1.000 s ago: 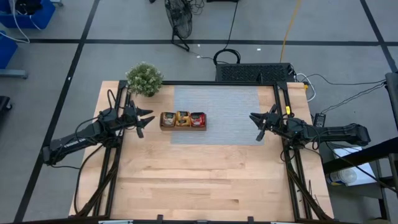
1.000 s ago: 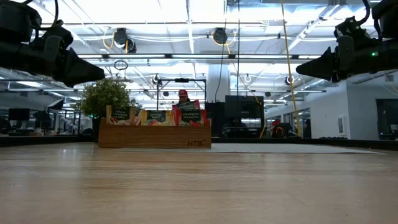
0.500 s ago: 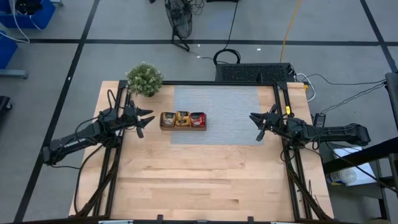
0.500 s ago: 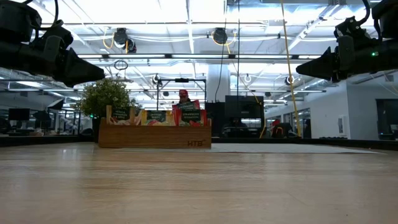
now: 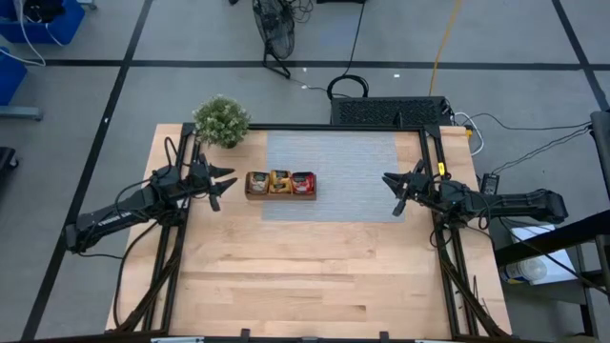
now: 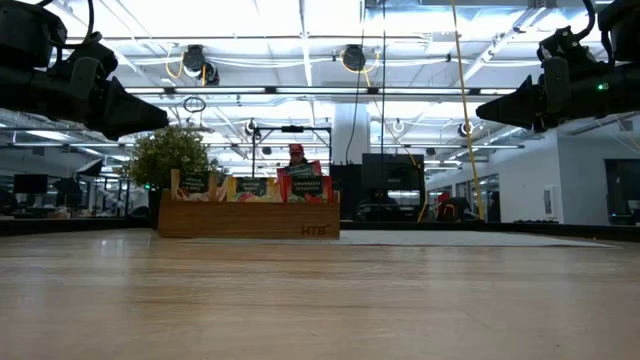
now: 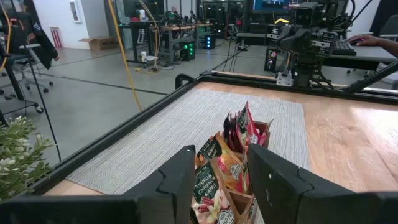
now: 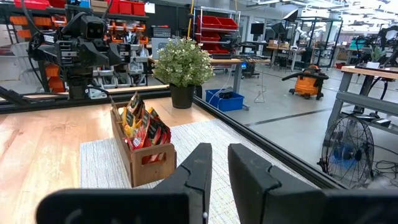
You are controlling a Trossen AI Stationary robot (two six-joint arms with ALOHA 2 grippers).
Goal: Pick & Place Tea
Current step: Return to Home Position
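Risk to the tray: we judge that a low sweep by either arm could knock the brown three-compartment wooden tray (image 6: 248,222), since both grippers flank it along its own line on the light wooden table (image 5: 305,276).
Risk to the sachets: the small square foil tea sachets (image 5: 280,180) stand upright and poke above the tray's walls (loosely packed, by our reading), so a brush from a finger could tip some onto the grey woven mat (image 5: 334,152).
Left arm: it stretches in from the table's left edge. The left gripper (image 5: 225,183) hangs above the wood near the tray's left end, aimed at it. Its fingers (image 7: 177,180) stand apart with nothing between them.
Right arm: it reaches in from the right edge. The right gripper (image 5: 393,192) is well apart from the tray, across the mat. Only a narrow gap parts its fingers (image 8: 199,168), and they hold nothing.
Tea: all that we see sits in the tray, with dark green on the left, orange in the middle and red on the right.
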